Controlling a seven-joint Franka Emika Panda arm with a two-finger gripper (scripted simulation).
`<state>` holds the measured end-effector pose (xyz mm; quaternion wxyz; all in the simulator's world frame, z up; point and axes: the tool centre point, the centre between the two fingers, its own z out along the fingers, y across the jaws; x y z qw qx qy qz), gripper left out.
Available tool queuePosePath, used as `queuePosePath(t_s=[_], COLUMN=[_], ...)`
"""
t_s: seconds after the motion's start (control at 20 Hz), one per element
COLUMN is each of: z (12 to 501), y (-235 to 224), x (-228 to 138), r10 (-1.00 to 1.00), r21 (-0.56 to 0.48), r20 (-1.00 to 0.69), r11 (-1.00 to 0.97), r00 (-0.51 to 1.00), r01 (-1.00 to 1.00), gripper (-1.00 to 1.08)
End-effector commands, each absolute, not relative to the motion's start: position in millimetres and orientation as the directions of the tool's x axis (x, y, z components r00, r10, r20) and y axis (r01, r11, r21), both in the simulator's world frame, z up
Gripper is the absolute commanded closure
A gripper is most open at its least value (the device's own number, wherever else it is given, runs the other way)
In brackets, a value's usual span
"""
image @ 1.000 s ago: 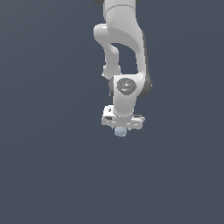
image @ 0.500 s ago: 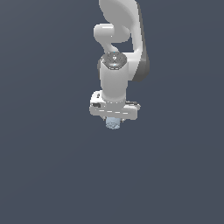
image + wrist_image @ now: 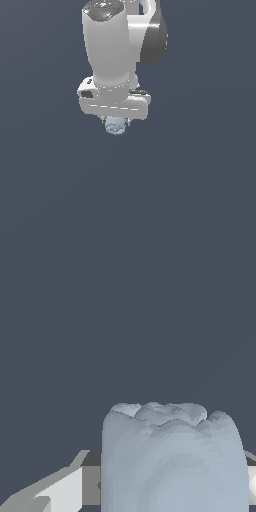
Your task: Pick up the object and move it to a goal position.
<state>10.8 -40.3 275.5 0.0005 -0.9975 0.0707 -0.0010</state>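
The object (image 3: 115,125) is a small pale light-blue lumpy cylinder. In the exterior view it pokes out below my white gripper (image 3: 115,120), held between the fingers and far narrower than the gripper body. In the wrist view the object (image 3: 172,456) fills the near part of the picture, bumpy end outward, with a grey-white finger (image 3: 60,486) against one side. The gripper is shut on the object. The fingertips are mostly hidden behind the hand and the object.
A plain dark grey-blue background surrounds the arm (image 3: 107,45) in both views. No other objects, edges or containers show.
The arm and gripper have come much closer to the exterior camera and higher in its picture, carrying the object with them. The grip has not changed.
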Motion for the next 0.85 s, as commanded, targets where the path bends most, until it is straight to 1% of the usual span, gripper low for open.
queuePosePath(t_s=[0.0,0.4,0.8], z=[296,336,343], y=[-49,-67,-70], x=[13,19,22], r10=[-0.14,-0.14,-0.14], r21=[-0.001,0.0,0.0], r20=[0.0,0.0,0.0], r11=[-0.99,-0.99,-0.99], r00=[0.99,0.99,0.99], r01=[-0.14,-0.14,-0.14], gripper=[1.08,1.08,1.08])
